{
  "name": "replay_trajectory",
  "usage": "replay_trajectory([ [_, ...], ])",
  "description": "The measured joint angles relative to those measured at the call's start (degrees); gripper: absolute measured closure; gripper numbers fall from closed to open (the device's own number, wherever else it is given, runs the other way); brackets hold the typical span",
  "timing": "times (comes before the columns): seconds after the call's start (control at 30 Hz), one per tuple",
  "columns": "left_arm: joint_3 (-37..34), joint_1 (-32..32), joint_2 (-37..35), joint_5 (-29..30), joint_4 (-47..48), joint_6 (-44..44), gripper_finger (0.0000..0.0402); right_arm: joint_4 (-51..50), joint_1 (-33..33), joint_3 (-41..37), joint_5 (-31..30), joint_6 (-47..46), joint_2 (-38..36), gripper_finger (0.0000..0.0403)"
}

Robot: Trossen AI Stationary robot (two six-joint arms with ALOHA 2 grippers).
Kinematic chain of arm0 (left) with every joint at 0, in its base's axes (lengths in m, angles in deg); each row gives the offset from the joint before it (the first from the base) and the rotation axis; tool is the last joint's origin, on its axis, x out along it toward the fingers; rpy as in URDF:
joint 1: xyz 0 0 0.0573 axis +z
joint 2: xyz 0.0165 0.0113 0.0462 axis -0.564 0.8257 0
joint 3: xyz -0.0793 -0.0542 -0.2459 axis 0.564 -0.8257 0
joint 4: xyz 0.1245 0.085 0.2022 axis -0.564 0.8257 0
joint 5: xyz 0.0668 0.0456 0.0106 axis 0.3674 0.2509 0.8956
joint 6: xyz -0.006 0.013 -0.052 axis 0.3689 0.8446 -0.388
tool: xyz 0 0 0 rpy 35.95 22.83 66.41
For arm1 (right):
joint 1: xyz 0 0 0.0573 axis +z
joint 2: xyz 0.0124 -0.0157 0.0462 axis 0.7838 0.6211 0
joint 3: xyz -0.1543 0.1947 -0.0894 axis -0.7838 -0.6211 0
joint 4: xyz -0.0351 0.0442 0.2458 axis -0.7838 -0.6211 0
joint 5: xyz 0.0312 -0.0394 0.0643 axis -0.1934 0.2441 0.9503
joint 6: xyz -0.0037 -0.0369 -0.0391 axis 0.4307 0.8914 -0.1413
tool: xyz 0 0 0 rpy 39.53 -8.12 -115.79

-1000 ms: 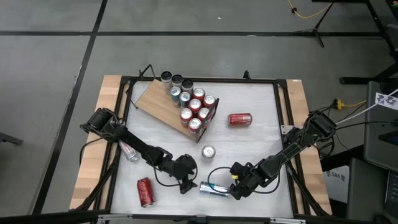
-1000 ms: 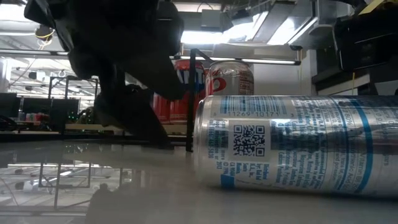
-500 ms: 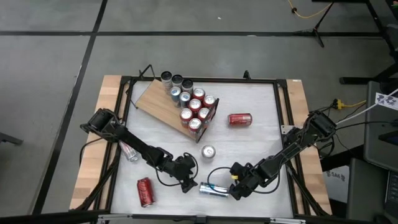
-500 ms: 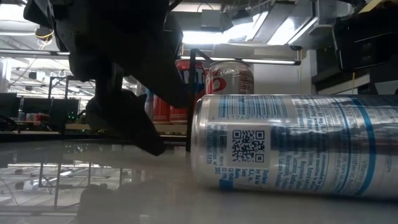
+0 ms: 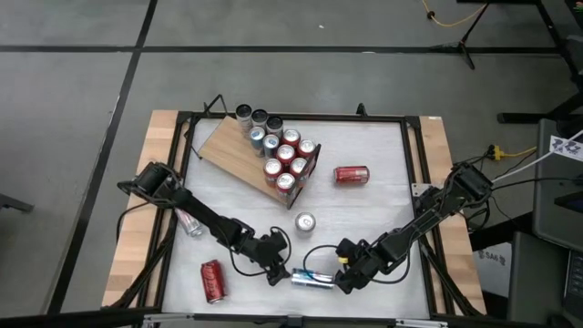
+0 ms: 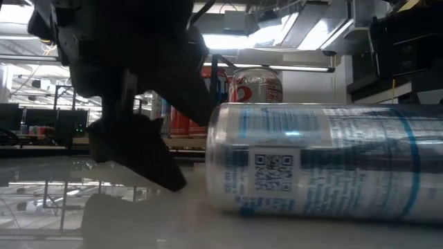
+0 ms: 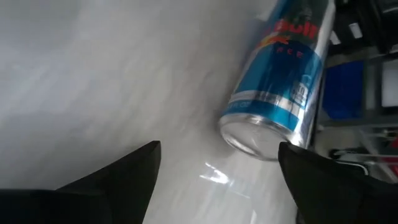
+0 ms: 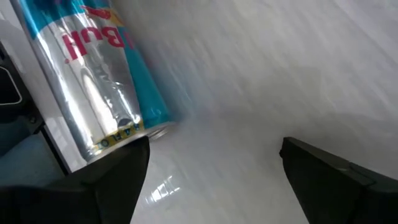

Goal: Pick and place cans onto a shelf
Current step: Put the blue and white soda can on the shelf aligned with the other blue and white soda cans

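Cans lie scattered, and near the front edge of the worktop a blue-and-silver can rests on its side. Both arms close on it from opposite ends: the left pincer and right pincer each have fingers spread, gripping nothing, probably to bracket it for a lift. Farther back one can stands alone; beyond it, the shelf carries a cluster.

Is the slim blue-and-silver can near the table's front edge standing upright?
No: the slim blue-and-silver can lies on its side on the white tabletop between both tools.
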Motion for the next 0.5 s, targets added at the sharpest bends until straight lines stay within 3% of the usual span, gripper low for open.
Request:
replay_trajectory([
  [0.5, 0.03, 1.02, 1.44, -1.74, -2.32, -0.84, 0.0076, 0.39, 0.26, 2.97, 1.68, 1.31, 0.12, 0.0052],
])
